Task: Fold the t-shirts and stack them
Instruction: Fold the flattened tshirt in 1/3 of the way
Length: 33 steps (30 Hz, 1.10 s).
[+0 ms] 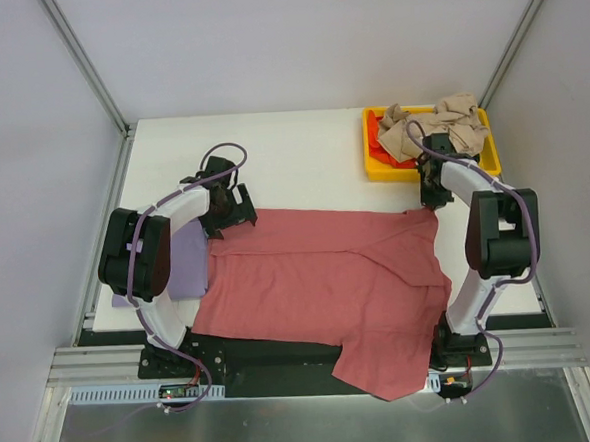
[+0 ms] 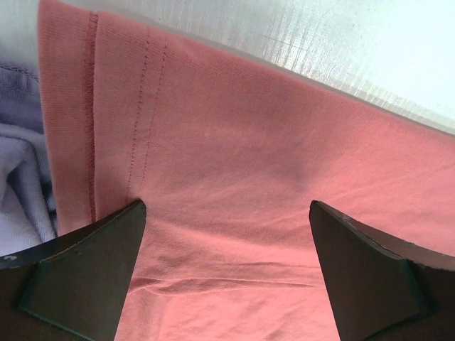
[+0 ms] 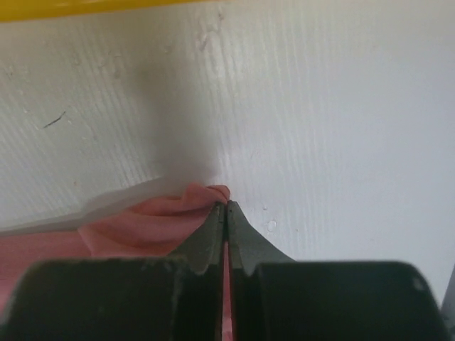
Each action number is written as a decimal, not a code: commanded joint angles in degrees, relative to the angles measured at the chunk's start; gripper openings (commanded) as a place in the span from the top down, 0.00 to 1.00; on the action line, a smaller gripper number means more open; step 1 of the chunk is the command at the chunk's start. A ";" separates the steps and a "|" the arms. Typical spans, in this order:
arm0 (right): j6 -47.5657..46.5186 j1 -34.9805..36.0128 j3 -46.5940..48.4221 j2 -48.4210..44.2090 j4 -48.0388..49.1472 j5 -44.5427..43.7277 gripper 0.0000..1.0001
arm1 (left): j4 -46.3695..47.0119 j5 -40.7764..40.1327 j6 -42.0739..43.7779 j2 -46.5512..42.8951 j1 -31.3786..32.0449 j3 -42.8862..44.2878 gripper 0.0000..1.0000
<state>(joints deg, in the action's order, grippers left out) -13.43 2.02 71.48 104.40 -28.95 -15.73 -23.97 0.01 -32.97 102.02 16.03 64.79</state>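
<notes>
A large dusty red-pink t-shirt [image 1: 328,274] lies spread over the table, one part hanging over the near edge. My left gripper [image 1: 232,213] hovers open over its far left corner; in the left wrist view the wide-apart fingers [image 2: 85,270] stand above the hemmed cloth [image 2: 234,177]. My right gripper [image 1: 432,195] is shut on the shirt's far right corner; the right wrist view shows pink cloth [image 3: 178,213] pinched between the fingertips [image 3: 226,207]. A lavender t-shirt [image 1: 187,263] lies under the left arm. Beige t-shirts [image 1: 434,122] and a red one [image 1: 375,131] fill the tray.
The yellow plastic tray [image 1: 382,168] stands at the far right corner of the white table [image 1: 291,156], just behind my right gripper. Grey walls with metal frame posts enclose the table. The arms' bases sit on a metal rail [image 1: 304,366] at the near edge.
</notes>
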 commanded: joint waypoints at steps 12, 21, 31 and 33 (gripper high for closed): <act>23.43 -25.66 -17.69 -16.17 24.18 55.34 0.99 | -0.47 -0.28 1.77 1.51 -1.18 1.38 0.01; 24.51 -26.19 -14.62 -8.61 30.44 48.70 0.99 | -0.47 -0.19 2.47 5.90 -1.18 7.09 0.01; 17.48 -22.78 -6.80 -12.18 15.26 34.39 0.01 | -1.17 -0.10 3.00 3.81 -1.27 11.93 0.01; 16.77 -20.23 -7.49 -16.83 10.95 29.29 0.04 | -1.17 -0.10 3.79 1.88 -1.18 11.85 0.01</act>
<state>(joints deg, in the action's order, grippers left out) 6.98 -22.44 62.41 97.27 -8.73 23.49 -24.82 -0.01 -31.22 108.95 15.27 74.74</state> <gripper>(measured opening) 0.955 0.990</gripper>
